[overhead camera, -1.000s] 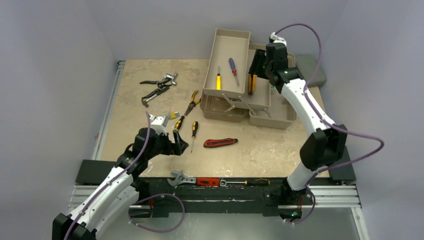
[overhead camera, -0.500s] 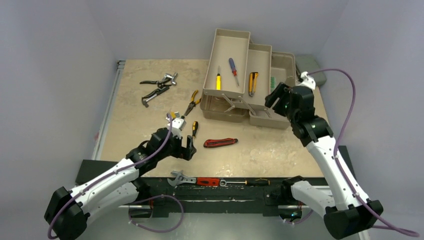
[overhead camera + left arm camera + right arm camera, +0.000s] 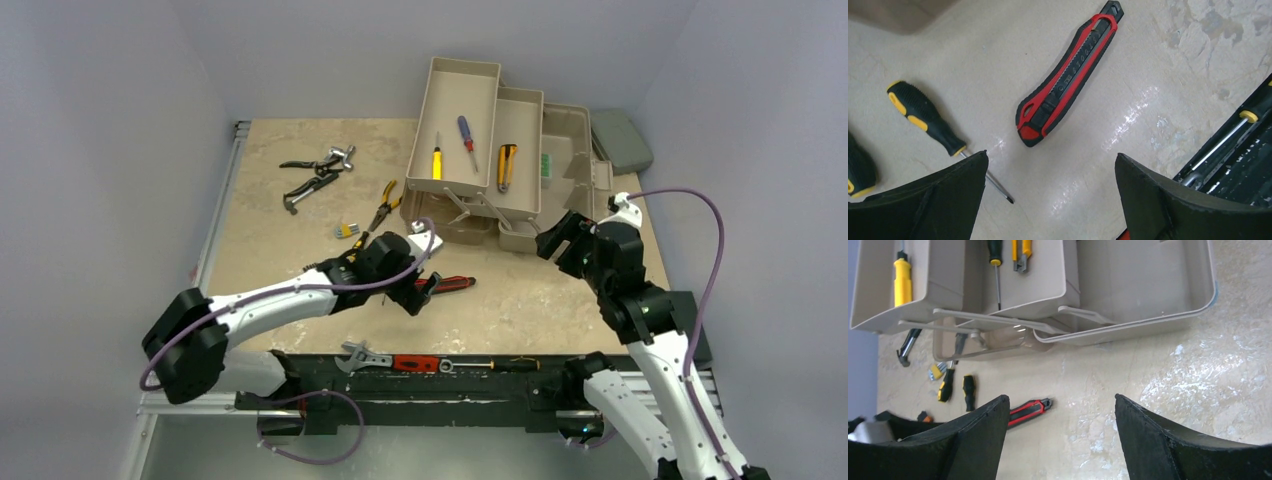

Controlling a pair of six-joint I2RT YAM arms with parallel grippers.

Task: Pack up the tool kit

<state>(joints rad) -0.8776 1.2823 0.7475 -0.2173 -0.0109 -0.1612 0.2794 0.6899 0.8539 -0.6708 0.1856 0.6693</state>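
Black front rail (image 3: 450, 365): wrench and drivers on it.

Left gripper (image 3: 1050, 156): spread wide, empty, hovering over the red utility knife (image 3: 1068, 82), which lies flat on the table, slanted across the gap. Risk: closing on its nearer tip could make it pivot or skid. The black-and-yellow screwdriver (image 3: 928, 120) near one finger might get nudged.

Right gripper (image 3: 1061, 400): spread, empty.

Beige toolbox (image 3: 570, 140): far side, trays folded out. Risk: the right arm clipping the tray arms.
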